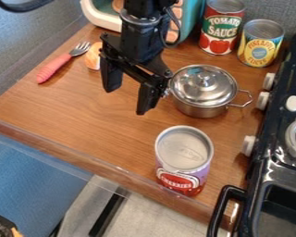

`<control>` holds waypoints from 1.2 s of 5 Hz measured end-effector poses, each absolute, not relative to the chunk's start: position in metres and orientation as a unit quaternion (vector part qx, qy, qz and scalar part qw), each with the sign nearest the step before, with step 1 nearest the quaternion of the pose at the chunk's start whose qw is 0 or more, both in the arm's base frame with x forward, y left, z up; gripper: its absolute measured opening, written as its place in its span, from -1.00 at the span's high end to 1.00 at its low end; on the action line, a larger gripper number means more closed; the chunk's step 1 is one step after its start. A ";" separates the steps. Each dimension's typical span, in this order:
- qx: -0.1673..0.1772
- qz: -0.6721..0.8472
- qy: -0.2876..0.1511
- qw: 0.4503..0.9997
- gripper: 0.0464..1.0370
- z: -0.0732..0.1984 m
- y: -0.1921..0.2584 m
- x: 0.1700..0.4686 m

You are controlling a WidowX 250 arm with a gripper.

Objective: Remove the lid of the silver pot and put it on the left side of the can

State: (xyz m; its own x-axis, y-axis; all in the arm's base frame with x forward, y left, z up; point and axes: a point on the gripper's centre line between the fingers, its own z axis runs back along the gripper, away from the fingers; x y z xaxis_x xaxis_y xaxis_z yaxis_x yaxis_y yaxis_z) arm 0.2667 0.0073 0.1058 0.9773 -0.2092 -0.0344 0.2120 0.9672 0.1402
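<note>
gripper (131, 90): hanging just left of the pot, 2 fingers standing wide apart, holding 0 things
lid (188, 87): sitting on the silver pot (201, 111), 1 knob (205, 79) facing up
step: likely lining up on the knob; grasp is needing 1 finger each side, centred
lift: should be going straight up, level, before travelling sideways
risk: knob is looking small and smooth; off-centre pinch could be tilting or dropping the lid
can (184, 155): standing near the counter's front edge (116, 172)
place: aiming for wood (113, 132) left of can, lowering flat
</note>
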 end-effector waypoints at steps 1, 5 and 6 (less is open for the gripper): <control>0.069 -0.106 0.025 0.992 -0.93 0.098 0.006 0.266; 0.030 -0.122 -0.014 0.992 -0.93 0.094 -0.041 0.393; 0.025 -0.127 -0.018 0.991 -0.93 0.091 -0.044 0.395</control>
State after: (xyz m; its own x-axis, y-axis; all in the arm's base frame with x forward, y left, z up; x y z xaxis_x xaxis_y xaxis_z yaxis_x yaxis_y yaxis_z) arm 0.3952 -0.0439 0.0911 0.9673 -0.2520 0.0292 0.2503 0.9667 0.0537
